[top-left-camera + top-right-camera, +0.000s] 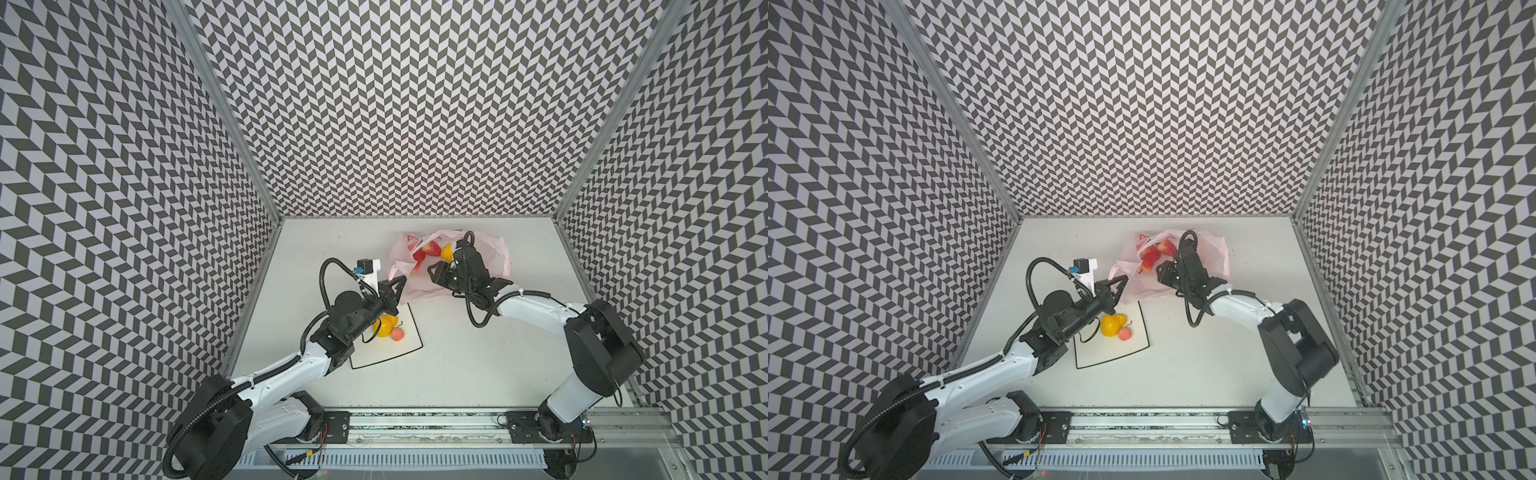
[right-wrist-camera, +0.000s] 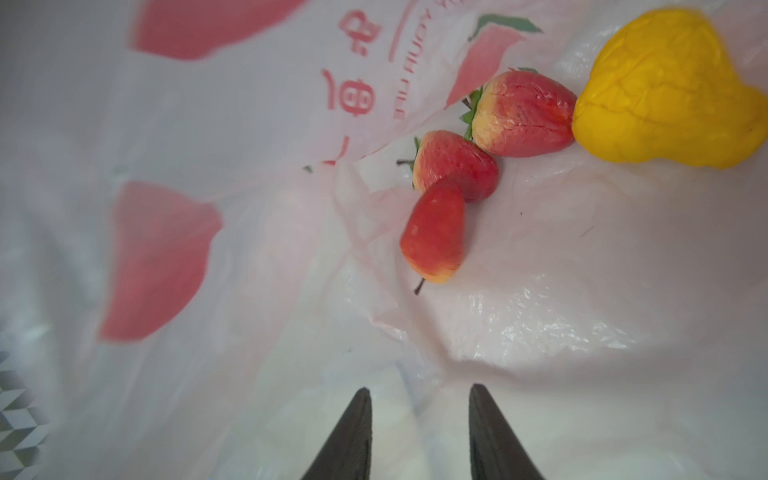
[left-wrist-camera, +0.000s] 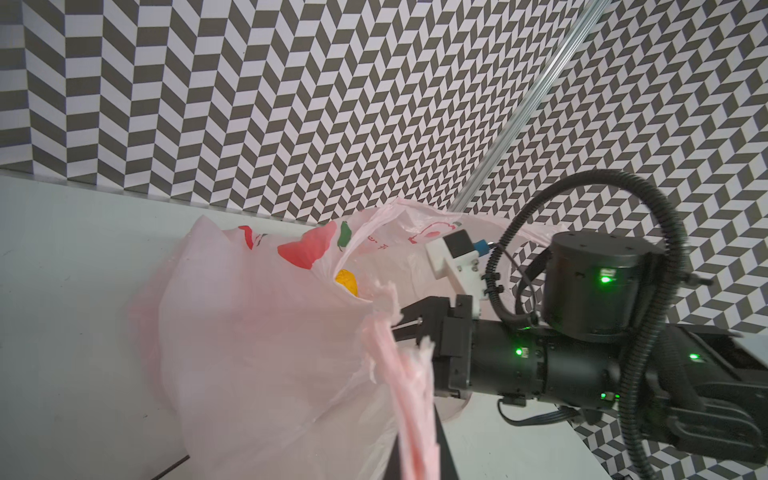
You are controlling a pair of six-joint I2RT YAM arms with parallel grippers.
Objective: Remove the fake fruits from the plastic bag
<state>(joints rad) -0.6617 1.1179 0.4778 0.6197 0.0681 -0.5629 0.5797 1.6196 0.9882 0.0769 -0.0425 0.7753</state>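
Note:
The pale pink plastic bag [image 1: 490, 257] [image 1: 1214, 253] lies at the back of the table, mouth held up. My left gripper [image 1: 400, 283] [image 3: 419, 457] is shut on a bunched handle strip [image 3: 409, 415] at the bag's near edge. My right gripper [image 1: 436, 272] [image 2: 419, 399] is inside the mouth, jaws apart with only bag film under them. On the bag's floor ahead of it lie two strawberries [image 2: 523, 114] [image 2: 455, 166], a red-yellow stemmed fruit [image 2: 434, 237] and a yellow pear [image 2: 665, 91] [image 3: 347, 282]. Another yellow pear [image 1: 384, 325] and a pink peach [image 1: 398, 334] rest outside the bag.
The pear and the peach outside the bag sit on a square white plate with a black rim [image 1: 405, 355] [image 1: 1138, 351], partly under my left arm. Chevron-patterned walls close in the table on three sides. The arms' mounting rail [image 1: 415, 419] runs along the front edge.

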